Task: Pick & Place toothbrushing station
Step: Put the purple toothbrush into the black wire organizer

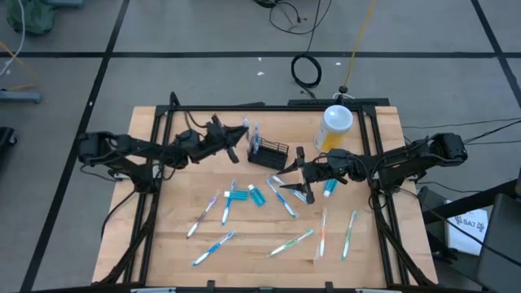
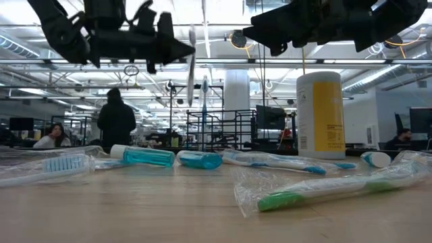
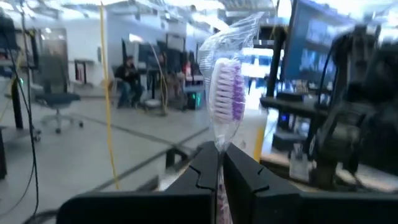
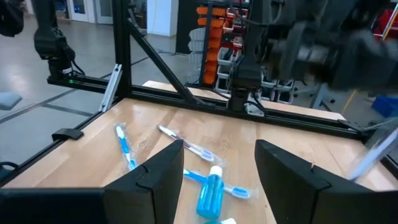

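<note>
The toothbrushing station [image 1: 269, 153], a small black wire caddy, stands on the table's far middle, also seen in the low view [image 2: 219, 128]. Just left of it my left gripper [image 1: 241, 133] is shut on a clear-wrapped toothbrush [image 3: 227, 93] with purple bristles, which stands upright above the table [image 2: 192, 74]. My right gripper [image 1: 299, 175] hovers open near the caddy's near right side, with nothing between its fingers [image 4: 219, 168]. Below it lie a teal mouthwash bottle [image 4: 210, 196] and wrapped brushes. My left gripper pinches the wrapped toothbrush between its two fingers on the neck just under the head [image 3: 221, 146], wrapper and all. The fingers lie about level, pointing toward the table's right, across the brush. The brush stands upright, head up, lifted clear of the table.
A tall yellow bottle with a white lid [image 1: 335, 128] stands right of the caddy at the far edge. Several wrapped toothbrushes [image 1: 286, 242] and teal mouthwash bottles lie scattered over the near half of the table. People sit and stand in the room beyond [image 2: 116, 118].
</note>
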You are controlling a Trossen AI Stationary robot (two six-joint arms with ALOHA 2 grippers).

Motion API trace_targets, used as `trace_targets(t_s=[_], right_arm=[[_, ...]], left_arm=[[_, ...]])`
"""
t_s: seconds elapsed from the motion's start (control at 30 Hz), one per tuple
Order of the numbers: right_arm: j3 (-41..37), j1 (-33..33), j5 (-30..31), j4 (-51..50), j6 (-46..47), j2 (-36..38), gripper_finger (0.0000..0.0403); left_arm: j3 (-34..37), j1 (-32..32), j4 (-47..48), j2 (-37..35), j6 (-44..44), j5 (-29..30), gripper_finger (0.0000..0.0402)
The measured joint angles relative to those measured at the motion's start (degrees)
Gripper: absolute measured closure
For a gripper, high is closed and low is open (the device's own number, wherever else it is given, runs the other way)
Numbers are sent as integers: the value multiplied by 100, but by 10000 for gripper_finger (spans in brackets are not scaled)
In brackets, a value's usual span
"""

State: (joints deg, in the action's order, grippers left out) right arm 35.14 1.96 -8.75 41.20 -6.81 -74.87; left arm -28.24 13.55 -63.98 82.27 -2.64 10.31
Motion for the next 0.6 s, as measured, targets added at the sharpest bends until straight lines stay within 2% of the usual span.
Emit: trace_targets(t_s=[0.17,0.37,0.6], right_arm=[[0,0,-4,41,-11,0,211],[0,-2,-17,49,-11,0,215],[0,-2,-24,13,5,0,215]], left_arm=[[-8,-12,-423,593,64,15,398],[-10,9,-1373,1143,83,17,397],[-10,21,-1321,1563,85,265,384]])
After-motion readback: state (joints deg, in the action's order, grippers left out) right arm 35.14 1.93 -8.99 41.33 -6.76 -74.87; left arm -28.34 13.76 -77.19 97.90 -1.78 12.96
